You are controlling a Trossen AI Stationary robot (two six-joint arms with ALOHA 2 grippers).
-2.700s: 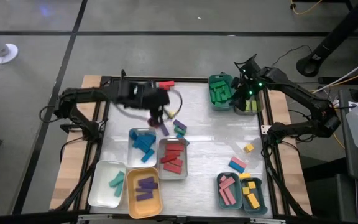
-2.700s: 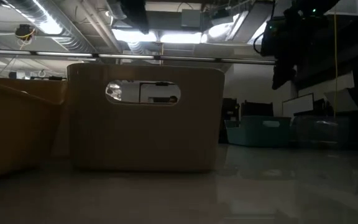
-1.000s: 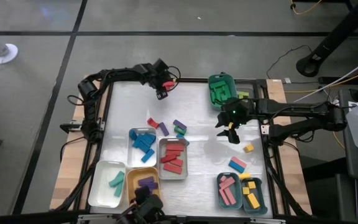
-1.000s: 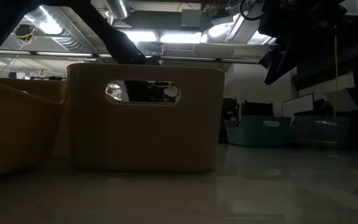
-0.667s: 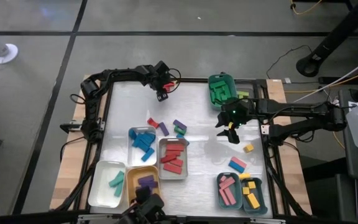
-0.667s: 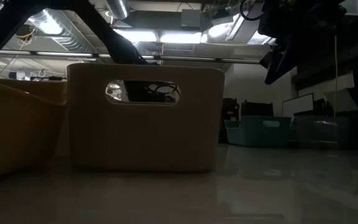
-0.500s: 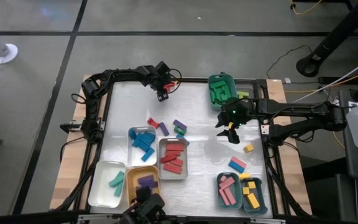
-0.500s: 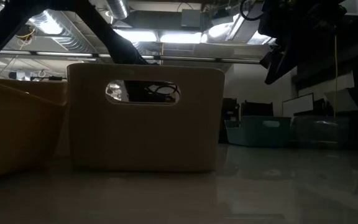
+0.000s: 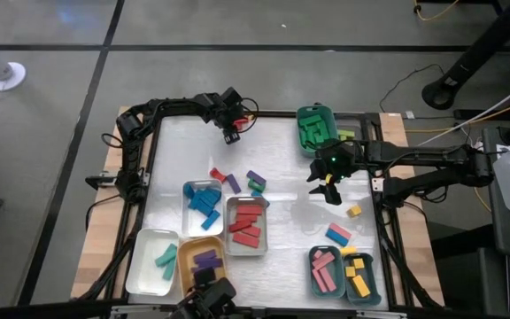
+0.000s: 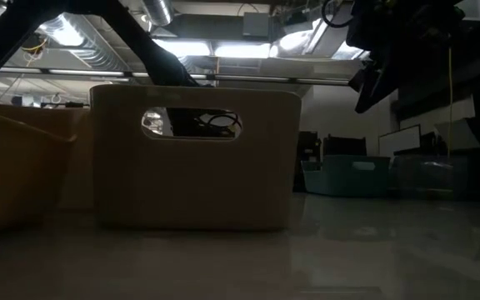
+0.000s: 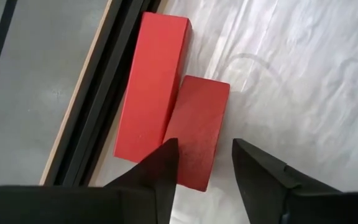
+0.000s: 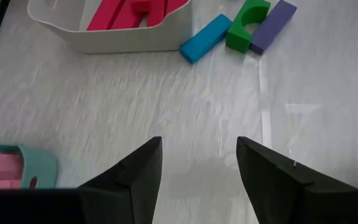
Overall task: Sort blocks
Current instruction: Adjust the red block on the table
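White plastic sheeting covers the table [image 9: 290,190], and on it we see the blocks partly sorted: blue ones in a tray [image 9: 204,203] near the middle, red ones in the grey tray [image 9: 247,225] beside it, purple in the orange tray [image 9: 205,266], teal in the white tray [image 9: 153,262], pink and yellow in two teal trays [image 9: 342,272] at the near right, green in a tray [image 9: 312,130] at the far right. Loose blocks [image 9: 237,181] lie in the middle, and a yellow one [image 9: 354,211] and a pink-and-blue pair [image 9: 338,234] on the right. Two red blocks [image 11: 173,99] lie side by side, touching, against the table's far edge rail. Our left gripper [image 9: 230,133] hovers over them, its fingers [image 11: 160,171] narrowly parted and holding nothing. Our right gripper [image 9: 328,188] hangs above bare sheet right of the middle, fingers [image 12: 132,171] spread apart, empty
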